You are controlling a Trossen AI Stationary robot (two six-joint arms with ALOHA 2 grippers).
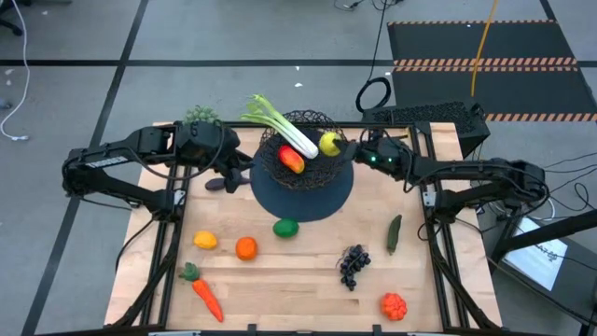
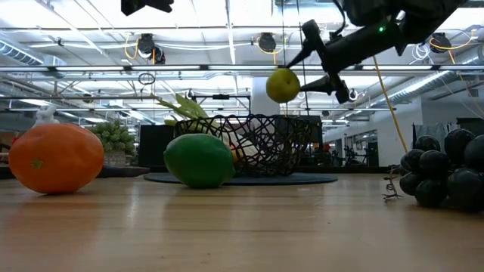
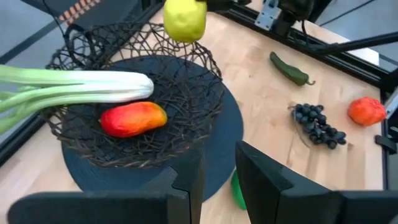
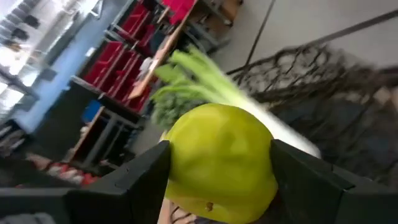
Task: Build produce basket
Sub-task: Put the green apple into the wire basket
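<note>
The black wire basket (image 1: 304, 152) stands on a flat dark round mat (image 1: 322, 198) at the far middle of the table. A green-white celery stalk (image 1: 280, 127) lies across the basket, its leafy end sticking out over the far left rim. A red-yellow mango (image 1: 292, 161) lies inside. My right gripper (image 1: 336, 145) is shut on a yellow lemon (image 1: 329, 143) above the basket's right rim. In the low view the lemon (image 2: 283, 85) hangs clear above the basket (image 2: 261, 145). My left gripper (image 1: 229, 179) is nearly shut and empty at the mat's left edge. My right gripper pinches the lemon's two opposite sides (image 4: 186, 155) between its two fingers (image 4: 146, 177). The fingers come from the table's right side, slanting a little downward. The lemon is lifted clear, above the basket's right rim.
Loose on the near half of the table are a lime (image 1: 285, 227), an orange (image 1: 245, 247), a yellow-orange fruit (image 1: 205, 240), a carrot (image 1: 207, 297), dark grapes (image 1: 353, 264), a green chili pepper (image 1: 395, 233) and a red tomato (image 1: 394, 305). A fuzzy green clump (image 1: 201, 115) sits at the far left.
</note>
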